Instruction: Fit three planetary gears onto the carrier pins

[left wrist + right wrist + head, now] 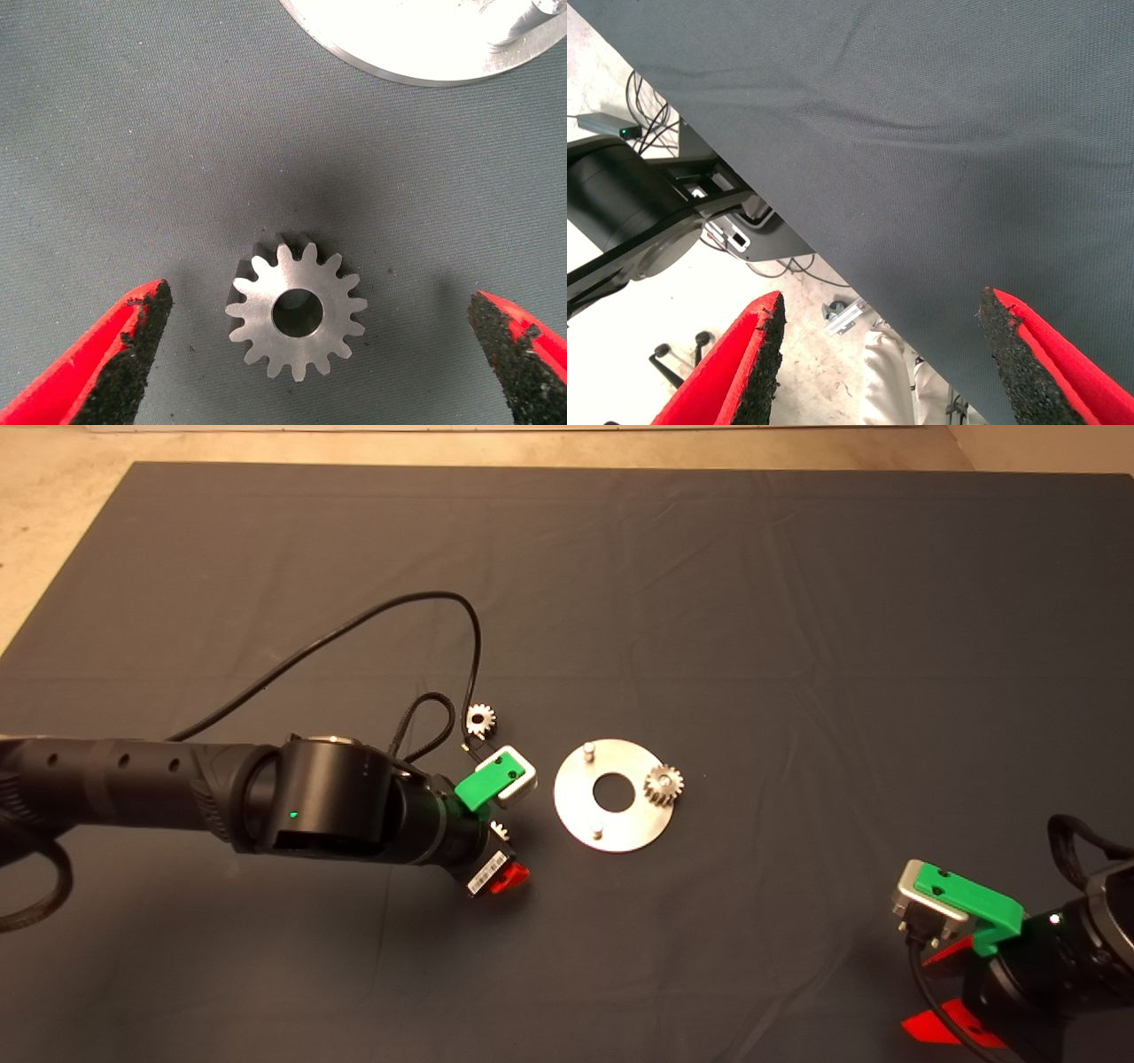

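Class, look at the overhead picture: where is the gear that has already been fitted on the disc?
In the head view the fitted gear sits on the pin at the right edge of the round disc, beside its centre hole, across the disc from the left gripper.

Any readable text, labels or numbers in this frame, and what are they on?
No text can be read.
White barcode-style sticker on the left gripper: print too small to read.
Gears, disc and mat: no markings visible.
Right wrist view: nothing legible on the equipment beyond the mat.
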You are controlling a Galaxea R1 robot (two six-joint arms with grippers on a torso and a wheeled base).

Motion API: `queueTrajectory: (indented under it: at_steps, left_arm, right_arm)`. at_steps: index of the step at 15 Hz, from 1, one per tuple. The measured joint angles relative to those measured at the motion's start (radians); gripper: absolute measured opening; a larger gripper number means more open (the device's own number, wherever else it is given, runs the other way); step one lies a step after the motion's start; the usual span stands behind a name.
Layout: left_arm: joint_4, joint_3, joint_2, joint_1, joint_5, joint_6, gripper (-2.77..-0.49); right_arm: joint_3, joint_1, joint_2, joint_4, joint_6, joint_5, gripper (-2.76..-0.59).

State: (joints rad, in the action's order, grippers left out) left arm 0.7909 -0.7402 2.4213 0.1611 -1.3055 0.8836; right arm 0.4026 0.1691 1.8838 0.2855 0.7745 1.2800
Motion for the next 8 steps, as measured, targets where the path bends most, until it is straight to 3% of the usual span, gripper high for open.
queueTrajectory:
  at_steps: [4,8]
  left_arm:
    - [0.001,0.0,0.0,0.0,0.001,-0.006,-1.01]
    - [0.004,0.0,-0.003,0.0,0.026,-0.009,-1.16]
  right_arm:
    - [0.0,0.0,0.0,0.0,0.0,0.0,-1.75]
    - [0.0,0.0,0.0,0.0,0.0,0.0,-1.75]
